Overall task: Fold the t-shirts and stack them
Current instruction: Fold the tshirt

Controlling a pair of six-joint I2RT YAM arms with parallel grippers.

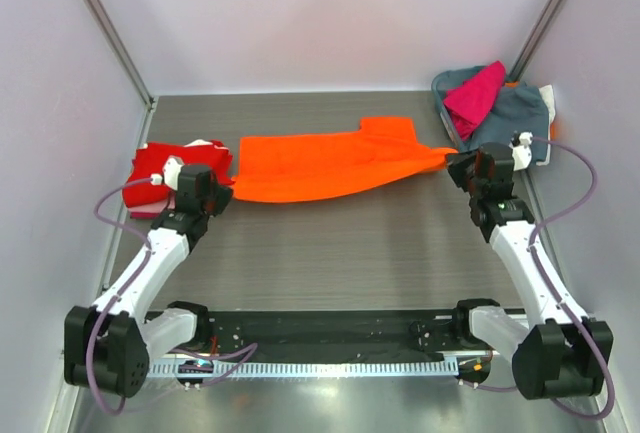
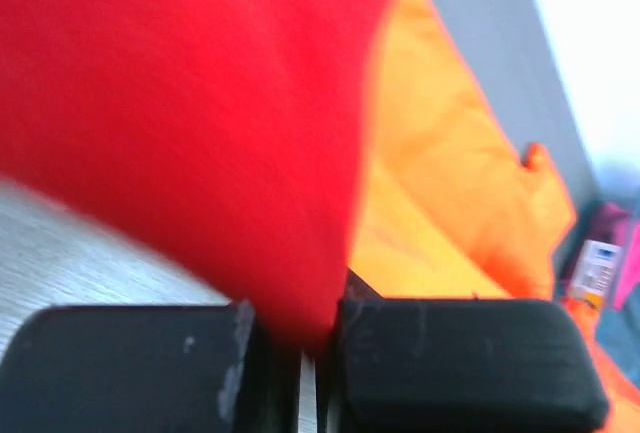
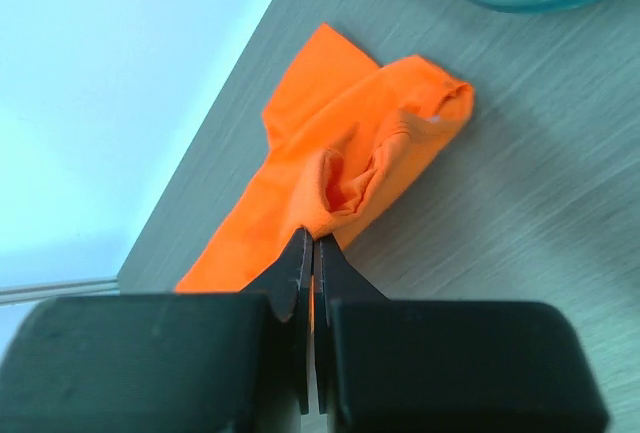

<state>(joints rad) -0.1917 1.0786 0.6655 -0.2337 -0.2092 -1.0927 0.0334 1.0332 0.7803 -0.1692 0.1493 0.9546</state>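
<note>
1. From above, we find no readable writing. The orange t-shirt (image 1: 330,165) lies stretched across the far half of the table (image 1: 330,253), and its right end is drawn to a point at the right gripper (image 1: 458,165). The red t-shirt (image 1: 165,165) sits crumpled at the left edge, touching the left gripper (image 1: 222,191). This view shows the magenta t-shirt (image 1: 475,93), which lies on grey-blue clothes (image 1: 515,113) in a bin (image 1: 447,118) at the far right corner. Both arms reach forward with bent elbows, wrists raised well over the table.
2. At the left wrist, we see what the top view hides. The 2 fingers stand almost together and blurred red fabric runs down into the slit, so this gripper is clamped on the red t-shirt. Orange cloth spreads beyond it. A small white label (image 2: 598,268) at the far right carries print too small to read.
3. At the right wrist, the 2 fingers press together on a bunched fold of the orange t-shirt. The rest of the shirt trails away flat on the table. The bin's teal rim crosses the top edge.
</note>
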